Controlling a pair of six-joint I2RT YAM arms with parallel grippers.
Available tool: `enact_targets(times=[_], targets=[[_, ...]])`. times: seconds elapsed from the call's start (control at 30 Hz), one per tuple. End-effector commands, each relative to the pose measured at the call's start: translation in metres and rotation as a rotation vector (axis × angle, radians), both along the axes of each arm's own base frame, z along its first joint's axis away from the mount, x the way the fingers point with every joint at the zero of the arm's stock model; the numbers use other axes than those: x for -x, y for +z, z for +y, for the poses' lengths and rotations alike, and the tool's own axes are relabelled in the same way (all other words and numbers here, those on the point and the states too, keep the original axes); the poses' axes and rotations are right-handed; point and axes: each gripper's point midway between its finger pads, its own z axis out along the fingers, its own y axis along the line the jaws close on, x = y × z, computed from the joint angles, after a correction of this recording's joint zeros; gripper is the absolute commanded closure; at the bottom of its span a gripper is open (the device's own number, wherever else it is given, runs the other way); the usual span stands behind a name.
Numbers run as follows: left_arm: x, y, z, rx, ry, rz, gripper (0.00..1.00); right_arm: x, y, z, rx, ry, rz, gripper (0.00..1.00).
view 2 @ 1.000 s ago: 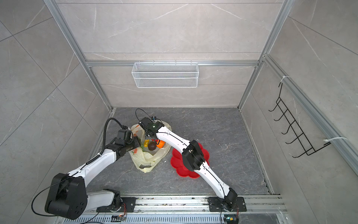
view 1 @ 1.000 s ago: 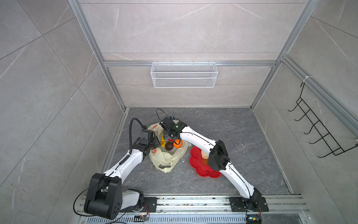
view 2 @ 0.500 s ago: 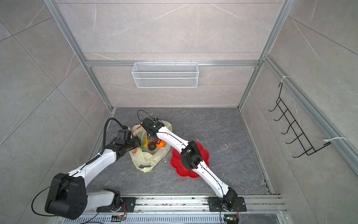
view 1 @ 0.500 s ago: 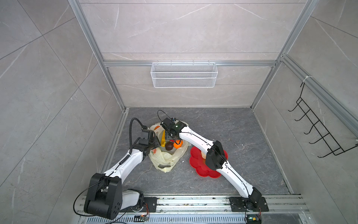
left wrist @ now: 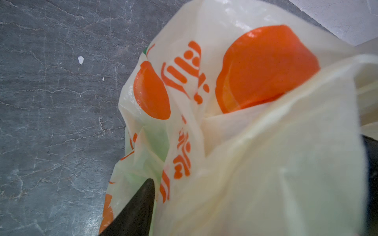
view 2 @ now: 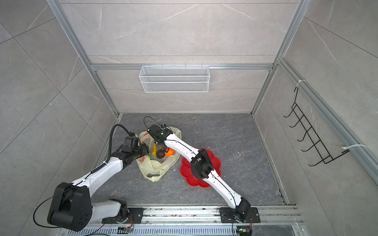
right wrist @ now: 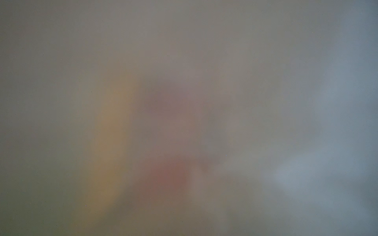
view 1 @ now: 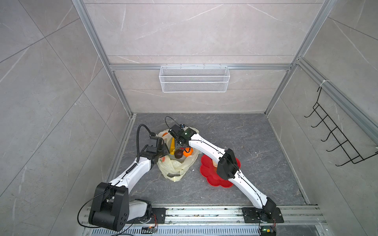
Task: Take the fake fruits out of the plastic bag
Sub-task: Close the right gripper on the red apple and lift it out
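Observation:
The pale-yellow plastic bag (view 1: 173, 165) (view 2: 155, 166) lies open on the floor left of centre. In its mouth I see fake fruits: a yellow banana (view 1: 172, 145) (view 2: 153, 149), a dark brown one (view 1: 179, 153) (view 2: 160, 153) and an orange (view 1: 188, 152) (view 2: 170, 152). My left gripper (view 1: 164, 150) (view 2: 145, 150) is at the bag's left rim. In the left wrist view the left gripper (left wrist: 259, 163) is open, its fingers (left wrist: 141, 202) far apart with the bag's (left wrist: 266, 153) film between them. My right gripper (view 1: 181, 145) (view 2: 159, 145) reaches down into the bag over the fruits; its jaws are hidden. The right wrist view is only blur.
A red flower-shaped dish (view 1: 206, 170) (view 2: 186, 172) lies right of the bag, partly under my right arm, with a pale cream piece (view 1: 214, 162) on it. A white wire basket (view 1: 194, 78) hangs on the back wall. A black hook rack (view 1: 335, 139) hangs on the right wall.
My right arm has shifted slightly over the bag mouth, its elbow swaying a little. The left arm and the bag look unchanged.

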Motion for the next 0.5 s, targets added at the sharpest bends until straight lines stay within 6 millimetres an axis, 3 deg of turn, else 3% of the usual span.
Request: enact_targets(times=[0.0,0.2,0.47], targets=[[-0.004,0.005,0.001,-0.014,-0.002,-0.025,0.44,0.013,0.077,0.012,-0.061,0.067,-0.104,0.31],[-0.004,0.005,0.001,-0.017,0.001,-0.027,0.43,0.032,0.103,0.017,-0.068,0.118,-0.132,0.31],[-0.003,0.006,0.004,-0.028,0.008,-0.026,0.43,0.059,0.104,0.01,-0.035,0.163,-0.11,0.29]])
